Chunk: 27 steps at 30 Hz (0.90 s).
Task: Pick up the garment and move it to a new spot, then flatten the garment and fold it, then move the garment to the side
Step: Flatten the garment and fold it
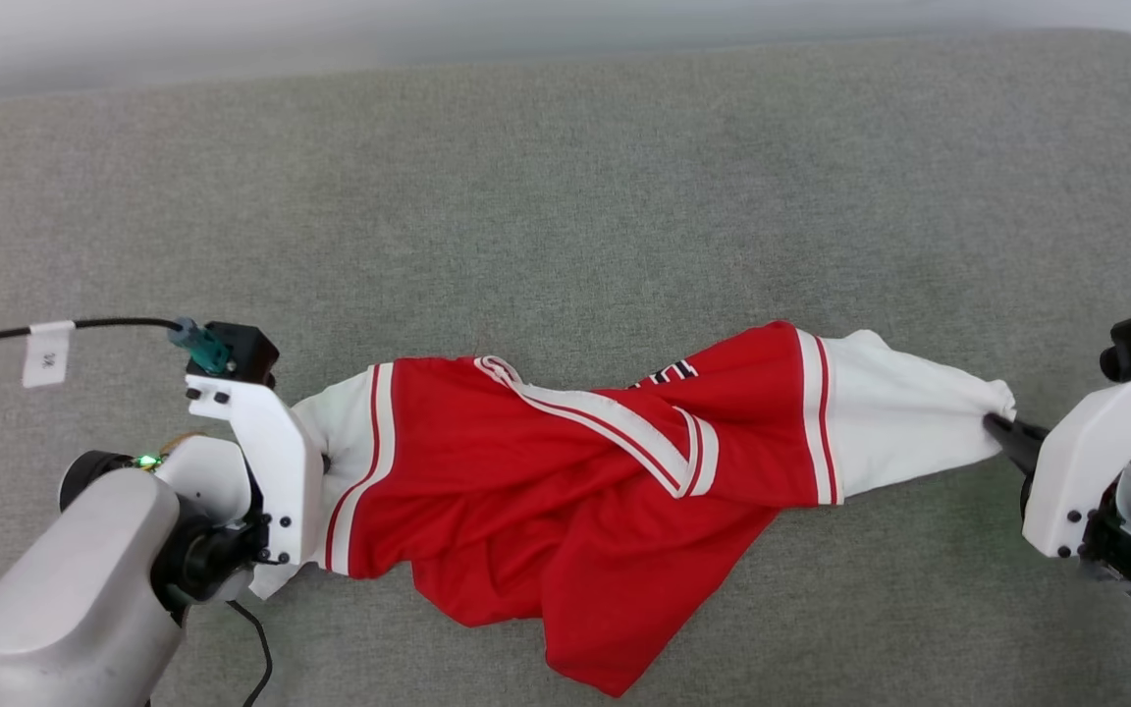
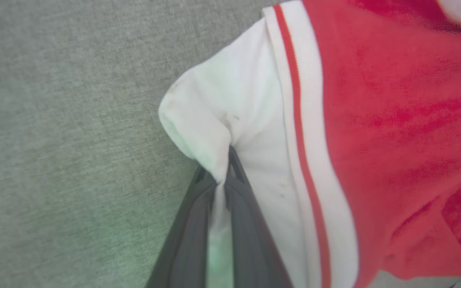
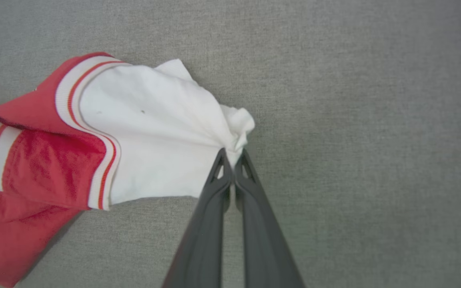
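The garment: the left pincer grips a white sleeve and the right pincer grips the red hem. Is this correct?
Not the red hem: the right pincer grips the garment's other white sleeve, as the right wrist view shows. The left pincer does grip a white sleeve.

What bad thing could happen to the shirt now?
The right fingers pinch just a small bunched tip of one white sleeve, so it might slip free if pulled. The left fingers hold the other sleeve by a thin fold too. The garment is twisted and crumpled in its red middle, so pulling may leave creases instead of flattening it.
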### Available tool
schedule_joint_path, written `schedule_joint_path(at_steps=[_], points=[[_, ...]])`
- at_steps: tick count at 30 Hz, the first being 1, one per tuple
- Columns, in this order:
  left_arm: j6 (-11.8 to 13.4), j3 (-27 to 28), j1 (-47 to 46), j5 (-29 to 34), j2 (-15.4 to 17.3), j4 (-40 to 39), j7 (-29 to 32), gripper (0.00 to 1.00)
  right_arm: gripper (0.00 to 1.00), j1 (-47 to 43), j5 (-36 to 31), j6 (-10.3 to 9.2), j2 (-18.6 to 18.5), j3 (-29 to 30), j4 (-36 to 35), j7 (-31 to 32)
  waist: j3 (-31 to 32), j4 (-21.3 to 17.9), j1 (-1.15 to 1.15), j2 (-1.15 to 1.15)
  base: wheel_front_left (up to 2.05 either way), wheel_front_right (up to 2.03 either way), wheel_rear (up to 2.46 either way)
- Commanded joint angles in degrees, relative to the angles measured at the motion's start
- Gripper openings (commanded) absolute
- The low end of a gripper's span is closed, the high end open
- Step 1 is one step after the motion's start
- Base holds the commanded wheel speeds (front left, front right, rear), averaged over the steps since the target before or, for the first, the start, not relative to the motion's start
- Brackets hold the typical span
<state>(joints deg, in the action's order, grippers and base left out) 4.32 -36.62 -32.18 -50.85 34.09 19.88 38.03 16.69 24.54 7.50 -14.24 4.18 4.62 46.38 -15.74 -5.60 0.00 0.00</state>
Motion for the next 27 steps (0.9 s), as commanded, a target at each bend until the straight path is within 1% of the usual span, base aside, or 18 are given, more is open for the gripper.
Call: schedule_joint_path(at_steps=[1,2,5,6,12,14,18,27], points=[[0.05,-0.65,0.85,0.94,-0.86,1.36,-0.82,0.0,0.0,0.8,-0.43,-0.02,-0.3,-0.09,-0.04,-0.55,0.61,0.32,0.0,0.0,0.0,0.0,0.0],[0.04,-0.34,0.12,1.55,-0.8,1.71,-2.45,0.0,0.0,1.12,-0.62,-0.02,-0.48,-0.16,-0.02,-1.05,1.09,0.46,0.0,0.0,0.0,0.0,0.0],[1.45,1.03,-1.79,3.73,-1.39,1.6,-8.03,0.0,0.0,2.2,-1.28,-0.02,-0.83,-0.62,0.66,-2.61,2.77,0.9,0.0,0.0,0.0,0.0,0.0],[2.46,1.73,-2.84,5.03,-1.97,1.72,-11.39,0.0,0.0,3.47,-1.8,-0.03,-1.15,-0.72,1.68,-3.72,3.94,1.19,0.0,0.0,0.0,0.0,0.0],[4.85,4.28,-8.32,8.17,-3.84,2.7,-20.13,0.0,0.0,10.73,-3.77,-0.03,-2.02,-1.63,7.71,-7.26,6.08,1.83,0.0,0.0,0.0,0.0,0.0],[5.15,4.97,-11.0,8.92,-4.78,3.83,-22.35,0.0,0.0,14.27,-4.5,-0.03,-2.58,-2.36,10.44,-8.88,6.21,2.0,0.0,0.0,0.0,0.0,0.0],[4.87,6.18,-17.8,9.97,-6.54,7.02,-25.87,0.0,0.0,22.66,-4.85,-0.03,-3.07,-3.88,16.11,-12.58,5.31,2.24,0.0,0.0,0.0,0.0,0.0],[4.28,9.61,-36.53,12.58,-8.47,15.29,-34.21,0.0,0.0,45.27,-6.51,-0.03,-3.98,-6.83,26.34,-23.01,-1.93,2.04,0.0,0.0,0.0,0.0,0.0]])
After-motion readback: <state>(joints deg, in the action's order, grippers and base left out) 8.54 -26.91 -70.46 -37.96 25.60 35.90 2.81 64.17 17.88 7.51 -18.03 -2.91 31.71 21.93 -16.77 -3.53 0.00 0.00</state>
